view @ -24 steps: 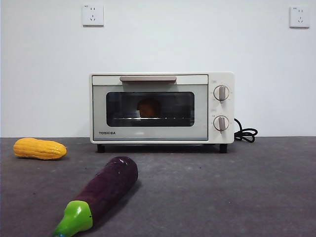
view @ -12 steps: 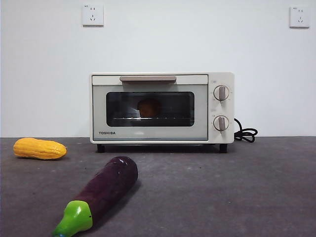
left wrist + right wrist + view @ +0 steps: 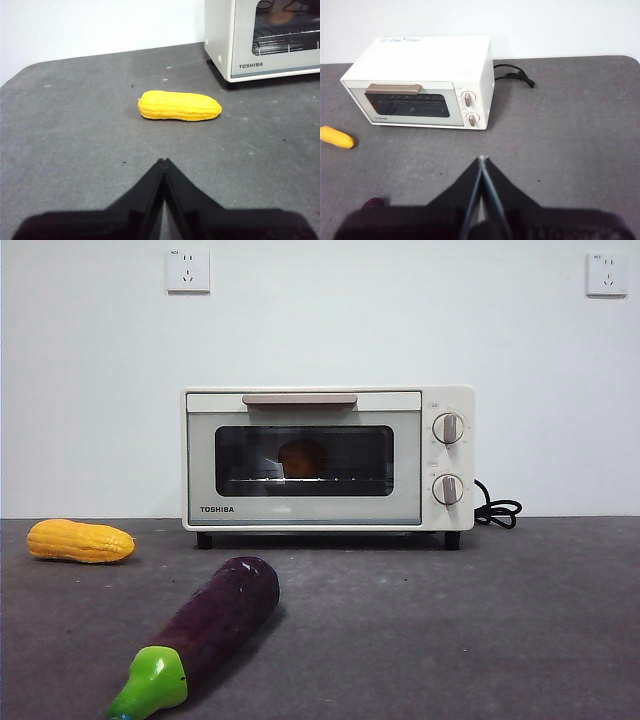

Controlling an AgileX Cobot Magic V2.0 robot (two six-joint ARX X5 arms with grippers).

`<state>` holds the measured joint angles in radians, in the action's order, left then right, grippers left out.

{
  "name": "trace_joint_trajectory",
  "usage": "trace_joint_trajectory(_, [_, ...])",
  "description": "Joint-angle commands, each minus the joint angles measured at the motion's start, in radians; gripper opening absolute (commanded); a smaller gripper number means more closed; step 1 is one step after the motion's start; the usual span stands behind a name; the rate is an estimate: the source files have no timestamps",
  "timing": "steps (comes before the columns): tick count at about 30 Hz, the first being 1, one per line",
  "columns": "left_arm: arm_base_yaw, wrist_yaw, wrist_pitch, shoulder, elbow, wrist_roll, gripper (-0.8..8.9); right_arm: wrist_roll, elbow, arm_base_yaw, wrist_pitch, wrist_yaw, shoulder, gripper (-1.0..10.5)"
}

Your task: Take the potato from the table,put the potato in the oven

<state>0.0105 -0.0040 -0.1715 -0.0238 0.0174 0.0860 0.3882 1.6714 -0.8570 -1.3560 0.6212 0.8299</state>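
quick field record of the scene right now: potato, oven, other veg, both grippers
potato: inside the oven, on the rack behind the glass
oven: door closed, at the back of the table
corn cob: lying on the table beside the oven
eggplant: lying on the table in front of the oven, green stem nearest the front camera
left gripper: shut, empty, near the corn cob
right gripper: shut, empty, facing the oven

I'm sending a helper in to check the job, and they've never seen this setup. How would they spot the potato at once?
Find the cream-white oven standing at the back of the table and look through its dark glass door. The potato sits inside on the wire rack, a rounded orange-brown lump. Unlike the yellow corn cob and the purple eggplant, it is not out on the table.
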Motion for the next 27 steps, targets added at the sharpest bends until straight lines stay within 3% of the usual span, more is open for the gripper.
trace_joint_trajectory(1, [0.002, 0.005, 0.005, 0.001, -0.01, 0.011, -0.04, -0.1, -0.006, 0.01, -0.021, 0.029, -0.002, 0.0])
trace_joint_trajectory(4, [0.002, 0.005, 0.005, 0.001, -0.01, 0.011, -0.04, -0.197, -0.015, 0.076, -0.008, 0.056, -0.002, 0.0])
trace_joint_trajectory(8, [0.002, 0.005, 0.005, 0.001, -0.01, 0.011, -0.04, -0.334, -0.144, 0.298, 0.199, 0.013, -0.026, 0.0])
trace_joint_trajectory(11, [0.002, 0.005, 0.005, 0.001, -0.01, 0.011, -0.04, -0.404, -0.346, 0.457, 0.481, -0.151, -0.084, 0.0])
trace_joint_trajectory(15, [0.002, 0.005, 0.005, 0.001, -0.01, 0.011, -0.04, -0.523, -0.656, 0.584, 0.821, -0.417, -0.183, 0.0])
trace_joint_trajectory(19, [0.002, 0.005, 0.005, 0.001, -0.01, 0.011, -0.04, -0.644, -0.925, 0.648, 1.051, -0.545, -0.283, 0.0])
trace_joint_trajectory(27, [0.002, 0.005, 0.005, 0.001, -0.01, 0.011, -0.04, -0.645, -1.325, 0.774, 1.312, -0.554, -0.509, 0.0])
